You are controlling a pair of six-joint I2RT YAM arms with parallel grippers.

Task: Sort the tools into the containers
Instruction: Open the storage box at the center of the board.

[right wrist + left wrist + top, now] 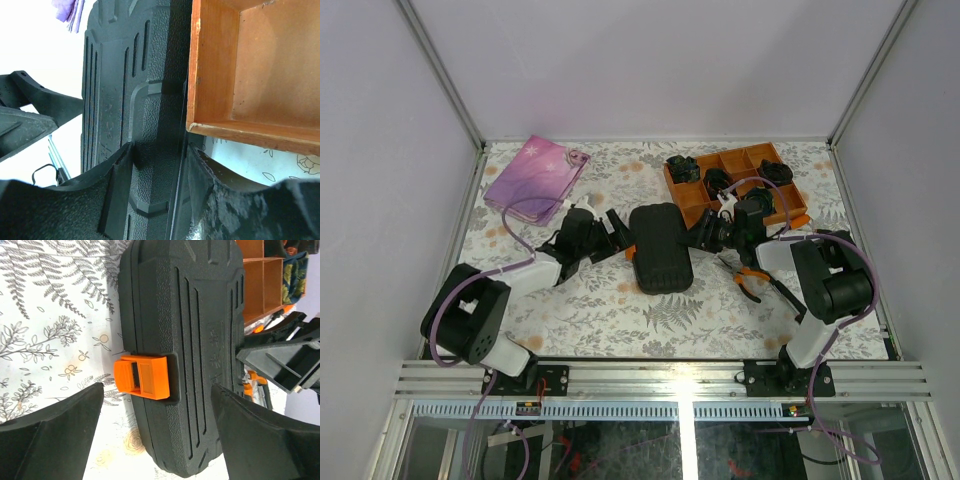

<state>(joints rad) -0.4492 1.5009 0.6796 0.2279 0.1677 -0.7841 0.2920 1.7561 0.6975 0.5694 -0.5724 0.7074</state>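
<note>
The floral desk (600, 310) carries the closed case (661, 247) at its middle. The left gripper (157, 387) gapes wide before its latch (141, 376). The right gripper (160, 146) straddles its edge; I cannot tell whether it is clamped.

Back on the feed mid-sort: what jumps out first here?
The closed black tool case lies mid-table, its orange latch facing the open left gripper. The right gripper straddles the case's opposite edge; whether it is clamping cannot be told. Orange-handled pliers lie loose to the right of the case, and an orange compartment tray holding black bundles sits at the far right.
</note>
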